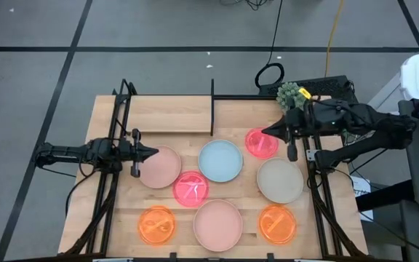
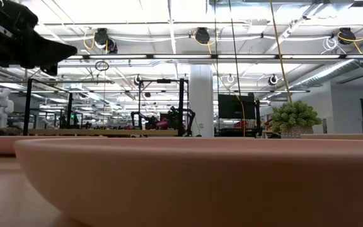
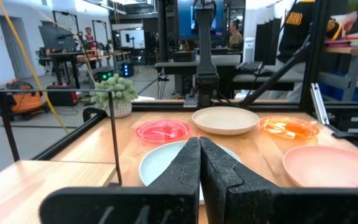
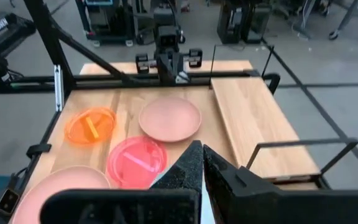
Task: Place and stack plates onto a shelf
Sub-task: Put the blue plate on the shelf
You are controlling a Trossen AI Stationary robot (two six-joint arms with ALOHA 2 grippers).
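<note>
1. High view: left claw (image 1: 153, 152) closed, empty, over the left edge of a pale-pink plate (image 1: 160, 167) on the left side of the tabletop (image 1: 235, 115). Right claw (image 1: 265, 131) closed, empty, at the neon pink plate (image 1: 261, 143) near the back right
2. High view, plates: light-blue plate (image 1: 220, 161) in the middle, beige plate (image 1: 280, 180) to its right, second neon pink plate (image 1: 191, 188) in front of it, touching the pale-pink one. Front row: orange plate (image 1: 156, 224), big pink plate (image 1: 218, 224), 2nd orange plate (image 1: 277, 223). All lie flat on the tabletop, none on the shelf (image 1: 168, 114), which sits at the back left w/ black posts. Small potted plant (image 1: 290, 94) at back right
3. Low view: rim of a pink plate (image 2: 200, 176) fills the foreground; one dark arm (image 2: 17, 34) shows top left; plant (image 2: 293, 118) at right
4. Left wrist view: claw (image 3: 199, 163) fingers pressed together, nothing between; light-blue plate (image 3: 160, 168) just beyond
5. Right wrist view: claw (image 4: 202, 163) fingers together, empty; shelf (image 4: 253, 121) plank bare
</note>
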